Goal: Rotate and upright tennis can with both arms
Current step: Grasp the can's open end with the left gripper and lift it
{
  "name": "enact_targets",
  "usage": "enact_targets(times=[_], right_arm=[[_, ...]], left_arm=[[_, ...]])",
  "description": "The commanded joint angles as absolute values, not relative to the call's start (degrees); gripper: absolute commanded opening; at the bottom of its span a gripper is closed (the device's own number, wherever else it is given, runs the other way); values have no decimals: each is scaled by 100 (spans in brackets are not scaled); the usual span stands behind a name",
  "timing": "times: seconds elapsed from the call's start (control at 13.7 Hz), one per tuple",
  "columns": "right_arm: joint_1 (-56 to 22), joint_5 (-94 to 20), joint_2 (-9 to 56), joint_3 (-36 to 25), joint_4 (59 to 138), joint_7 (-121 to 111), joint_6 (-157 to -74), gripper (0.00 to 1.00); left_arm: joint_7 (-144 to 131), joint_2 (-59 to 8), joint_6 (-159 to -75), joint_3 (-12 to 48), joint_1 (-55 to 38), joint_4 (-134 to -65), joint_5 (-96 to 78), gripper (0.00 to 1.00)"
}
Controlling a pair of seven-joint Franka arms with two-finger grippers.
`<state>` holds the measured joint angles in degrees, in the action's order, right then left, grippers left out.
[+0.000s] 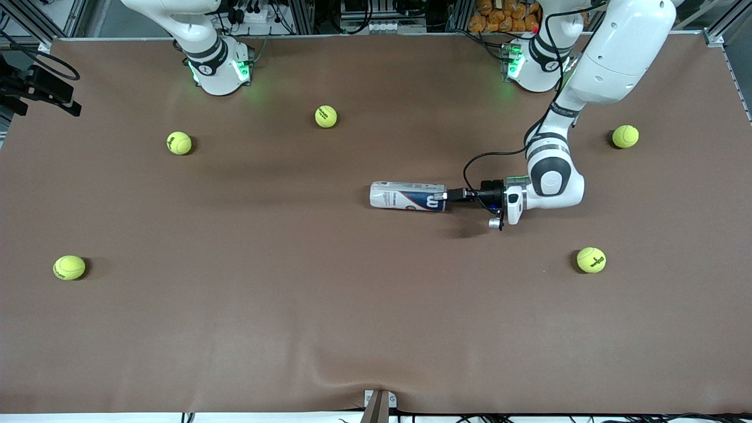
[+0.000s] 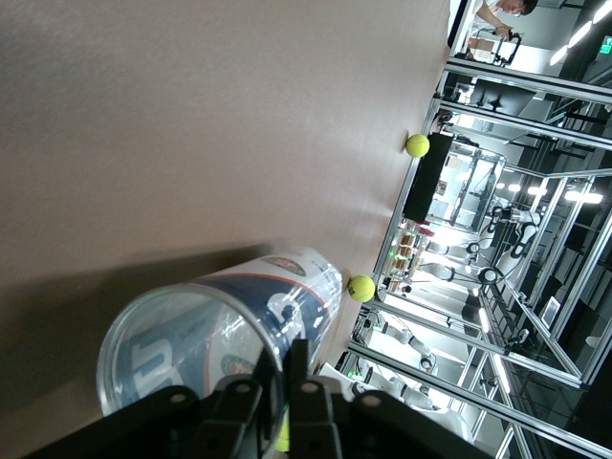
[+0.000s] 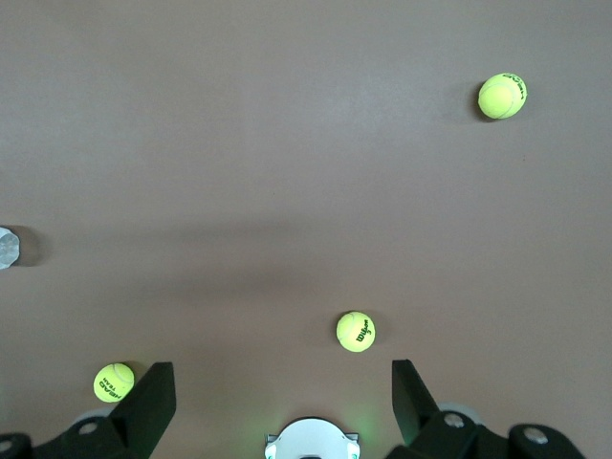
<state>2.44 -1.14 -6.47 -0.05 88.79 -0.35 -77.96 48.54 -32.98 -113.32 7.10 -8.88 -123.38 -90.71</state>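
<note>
The tennis can (image 1: pixel 405 196) lies on its side in the middle of the table, with its open end toward the left arm's end. My left gripper (image 1: pixel 451 195) is low at that end. It is shut on the can's rim, one finger inside the wall and one outside. In the left wrist view the clear can (image 2: pixel 220 325) fills the space in front of the left gripper (image 2: pixel 287 359). My right gripper (image 3: pixel 282 382) hangs high over the table near its own base, open and holding nothing. It is partly in the front view, at the left edge.
Several yellow-green tennis balls lie scattered on the brown table. One (image 1: pixel 591 259) is nearer the camera than the left gripper and another (image 1: pixel 625 136) is farther. Toward the right arm's end lie one (image 1: pixel 326 116), another (image 1: pixel 179 143) and a third (image 1: pixel 69 267).
</note>
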Motion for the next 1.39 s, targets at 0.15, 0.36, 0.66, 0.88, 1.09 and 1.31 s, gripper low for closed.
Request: enact_targets(times=[0.15,0.36,0.66,0.88,1.09,1.31], right_arm=[[281,-53,-800,18,9000,-18,-7805,100],[272,-53,-800,18,9000,-18,-7796,100],[272,-53,-791,18,9000,-18,-7813,100],[272,-53,-782,18,9000,-17,-7813,100],[272,-53,-773,18,9000,-9,-7813,100],[272,-53,-773,18,9000,-9,-7805,100]], left_arm=[[4116,-3138,-11399,703,-1071,-11972,-9027,0],[3649,-3085,-11408,703,-1230,-11673,-9009,0],[2122,-2638,-11793,703,-1555,-11391,-8544,0],[892,-2356,-11988,703,-1696,-11119,-7720,0],[-208,-2241,-12330,703,-2012,-10821,-7094,0],[-1200,-2224,-12663,694,-2363,-10521,-6489,0]])
